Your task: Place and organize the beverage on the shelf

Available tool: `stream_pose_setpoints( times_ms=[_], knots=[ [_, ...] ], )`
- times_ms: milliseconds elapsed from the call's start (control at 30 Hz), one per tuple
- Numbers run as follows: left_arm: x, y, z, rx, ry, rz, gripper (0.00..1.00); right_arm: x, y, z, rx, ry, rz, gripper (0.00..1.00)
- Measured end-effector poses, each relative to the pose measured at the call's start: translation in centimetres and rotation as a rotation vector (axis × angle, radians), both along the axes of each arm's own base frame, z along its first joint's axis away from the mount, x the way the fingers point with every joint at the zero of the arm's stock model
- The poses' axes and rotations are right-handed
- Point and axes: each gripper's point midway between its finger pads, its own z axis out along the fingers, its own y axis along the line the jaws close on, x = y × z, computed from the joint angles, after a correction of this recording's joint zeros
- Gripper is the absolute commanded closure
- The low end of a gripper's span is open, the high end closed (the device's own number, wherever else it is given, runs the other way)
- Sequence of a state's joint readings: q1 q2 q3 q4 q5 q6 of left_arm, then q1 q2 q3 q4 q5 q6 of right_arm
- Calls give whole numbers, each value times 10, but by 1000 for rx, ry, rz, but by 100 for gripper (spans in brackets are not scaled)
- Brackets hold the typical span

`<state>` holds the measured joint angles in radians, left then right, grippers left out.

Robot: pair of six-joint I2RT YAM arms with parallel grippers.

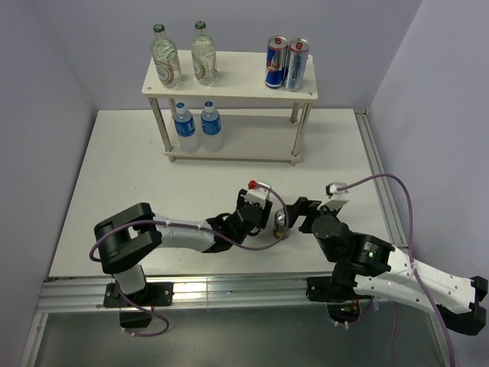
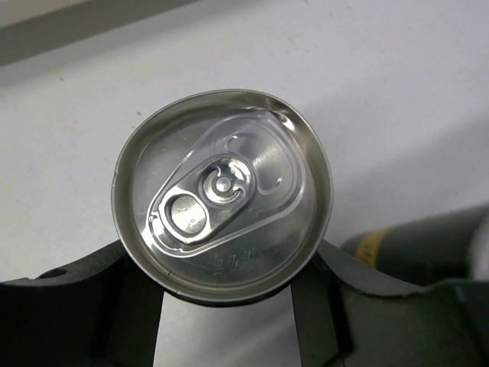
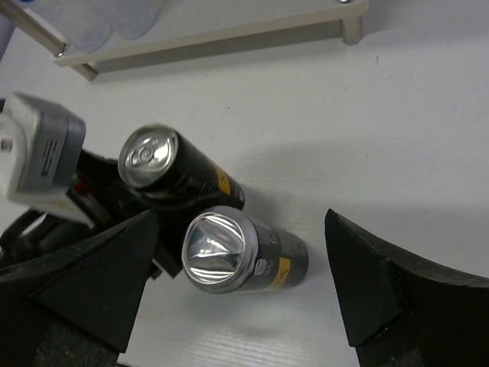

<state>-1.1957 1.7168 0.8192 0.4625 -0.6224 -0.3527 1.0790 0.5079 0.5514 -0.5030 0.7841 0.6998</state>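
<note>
**Left fingers grasp one dark can, well short of the shelf**
The left fingers (image 2: 114, 306) are clenched on a dark can (image 2: 221, 202) near the front of the table (image 1: 130, 183). The right fingers (image 3: 367, 283) are spread wide, short of a second dark can (image 3: 229, 256) just beside it, not touching. The shelf (image 1: 229, 86) stands at the back, well apart.

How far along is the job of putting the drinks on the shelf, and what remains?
Done: two green-capped bottles stand on the top board of the shelf, and two water bottles on its lower board. In hand: the left tool is shut on one dark can. Left: the second dark can beside it sits ahead of the open fingers of the right tool, ungripped. Neither can is shelved yet.
</note>
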Motion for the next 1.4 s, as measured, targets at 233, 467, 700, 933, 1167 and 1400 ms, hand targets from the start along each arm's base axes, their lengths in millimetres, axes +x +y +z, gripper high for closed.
stream_pose_setpoints(
  times_ms=[233,467,700,933,1167,1400],
  knots=[
    [52,23,16,17,-40,79,100,-12,11,-8,8,37,54,4],
    [97,29,56,-15,-93,116,100,-28,28,-21,-39,66,113,3],
    [117,11,109,-79,-150,76,100,-35,36,-34,-71,83,101,2],
    [150,9,143,-135,-184,79,100,-33,37,-52,-83,88,40,1],
    [195,15,127,-108,-164,109,100,-27,40,-76,-157,80,-2,1],
    [229,23,93,-52,-119,136,100,-21,47,-81,-150,54,-35,3]
  ],
)
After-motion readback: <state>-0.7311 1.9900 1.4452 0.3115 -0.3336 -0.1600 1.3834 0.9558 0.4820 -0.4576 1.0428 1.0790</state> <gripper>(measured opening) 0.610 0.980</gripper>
